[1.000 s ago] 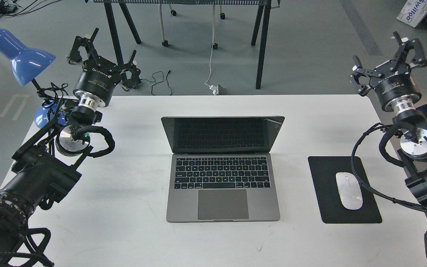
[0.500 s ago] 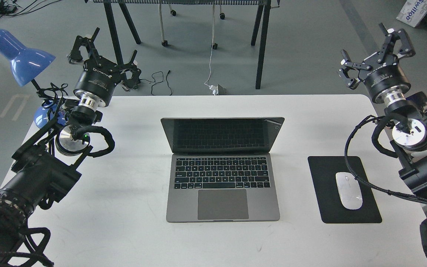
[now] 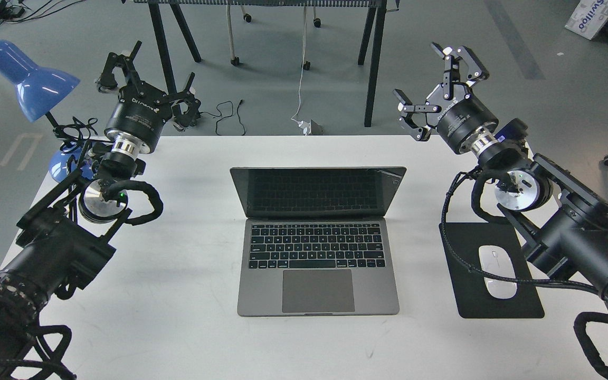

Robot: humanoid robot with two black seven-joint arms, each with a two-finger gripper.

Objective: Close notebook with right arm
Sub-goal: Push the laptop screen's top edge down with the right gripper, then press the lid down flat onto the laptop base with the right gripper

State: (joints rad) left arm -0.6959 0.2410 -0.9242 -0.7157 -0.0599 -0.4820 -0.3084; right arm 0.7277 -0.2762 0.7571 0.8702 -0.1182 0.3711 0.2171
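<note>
The notebook (image 3: 317,258) is a space-grey laptop lying open in the middle of the white table (image 3: 188,316), its black screen (image 3: 314,191) tilted back. My right gripper (image 3: 438,89) is open and empty, above the table's far edge, to the right of and behind the screen's top right corner, apart from it. A small blue part shows at its wrist. My left gripper (image 3: 148,79) is open and empty at the table's far left corner, far from the notebook.
A black mouse pad (image 3: 494,306) with a white mouse (image 3: 496,272) lies right of the notebook, partly under my right arm and its braided cable. A blue desk lamp (image 3: 29,79) stands at the far left. Dark table legs (image 3: 372,68) and cables stand on the floor behind.
My right arm has swung left and inward, from beyond the table's right edge to near the screen's top right corner. The notebook and the left arm have not moved.
</note>
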